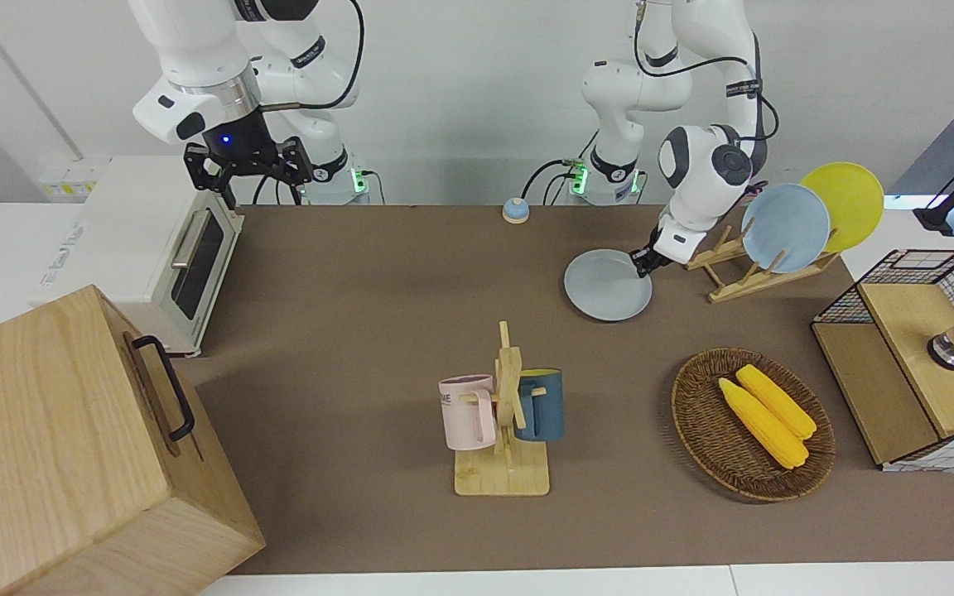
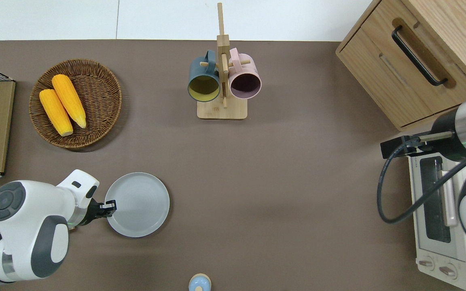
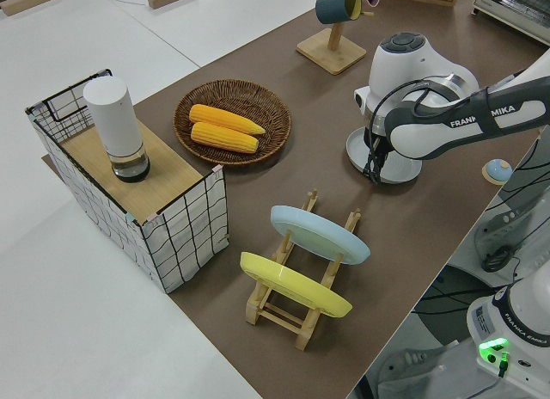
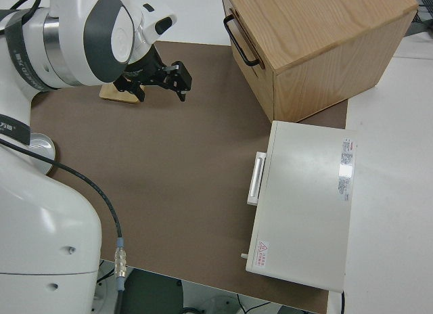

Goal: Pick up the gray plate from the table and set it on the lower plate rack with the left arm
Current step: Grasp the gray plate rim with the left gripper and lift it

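The gray plate (image 1: 605,285) lies on the brown table (image 1: 361,290), beside the lower plate rack (image 1: 734,277) and toward the right arm's end from it. My left gripper (image 1: 641,263) is shut on the plate's rim at the edge toward the rack; it also shows in the overhead view (image 2: 109,205), where the plate (image 2: 140,204) is seen whole. I cannot tell whether the plate is clear of the table. The rack (image 3: 296,309) holds a light blue plate (image 1: 785,228) and a yellow plate (image 1: 845,203) upright. My right gripper (image 1: 247,174) is parked and open.
A wicker basket (image 1: 696,414) with two corn cobs and a wire crate (image 1: 908,265) stand at the left arm's end. A mug stand (image 1: 503,476) with two mugs is mid-table. A toaster oven (image 1: 137,240) and wooden cabinet (image 1: 55,447) fill the right arm's end. A small bell (image 1: 515,210) sits near the robots.
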